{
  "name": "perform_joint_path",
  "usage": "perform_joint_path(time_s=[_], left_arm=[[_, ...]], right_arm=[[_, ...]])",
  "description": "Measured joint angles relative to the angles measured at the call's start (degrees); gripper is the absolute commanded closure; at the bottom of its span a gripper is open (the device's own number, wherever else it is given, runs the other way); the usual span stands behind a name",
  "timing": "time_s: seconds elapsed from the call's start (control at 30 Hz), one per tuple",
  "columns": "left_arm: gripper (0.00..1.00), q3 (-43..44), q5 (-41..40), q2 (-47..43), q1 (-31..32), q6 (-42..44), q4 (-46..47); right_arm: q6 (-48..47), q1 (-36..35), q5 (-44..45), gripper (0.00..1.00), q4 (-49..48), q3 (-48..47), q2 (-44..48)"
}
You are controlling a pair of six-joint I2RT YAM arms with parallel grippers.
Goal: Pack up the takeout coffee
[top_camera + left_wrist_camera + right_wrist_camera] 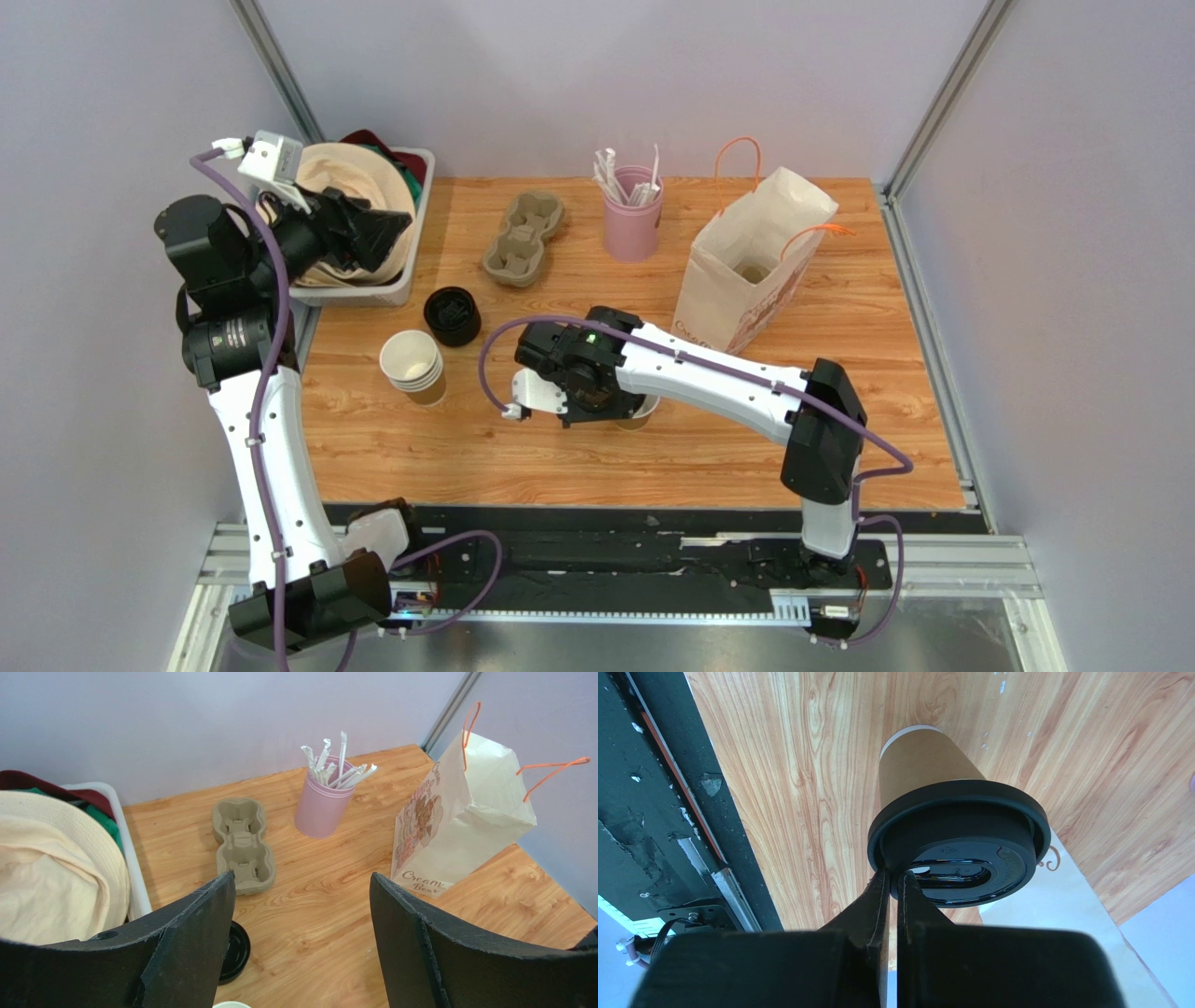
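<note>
R fingers [873, 903]: pinched shut on rim of the black lid [959, 822] that caps the kraft coffee cup [917, 759]; cup on table or lifted, can't tell.
L fingers [189, 945]: spread wide, nothing betw. them, raised well left of the paper bag [744, 266].
Cup: near bag's front-left, outside it.
Done: lid looks seated on cup.
Left: cup not yet in bag; pulp carrier [523, 235] left of bag sits empty, may be needed first.
Unused: cup stack [413, 367], spare lid [452, 315], both well left of bag.
</note>
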State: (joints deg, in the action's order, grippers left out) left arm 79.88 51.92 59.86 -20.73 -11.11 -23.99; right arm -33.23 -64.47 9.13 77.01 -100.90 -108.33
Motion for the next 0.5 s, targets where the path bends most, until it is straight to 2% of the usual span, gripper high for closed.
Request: perform_joint_path(time_s=[0.5], left_arm=[[0.22,-0.46,0.04,-0.04,0.00,-0.66,0.31]], right_arm=[[0.83,0.83,1.07,1.00,0.17,2.62,0.17]])
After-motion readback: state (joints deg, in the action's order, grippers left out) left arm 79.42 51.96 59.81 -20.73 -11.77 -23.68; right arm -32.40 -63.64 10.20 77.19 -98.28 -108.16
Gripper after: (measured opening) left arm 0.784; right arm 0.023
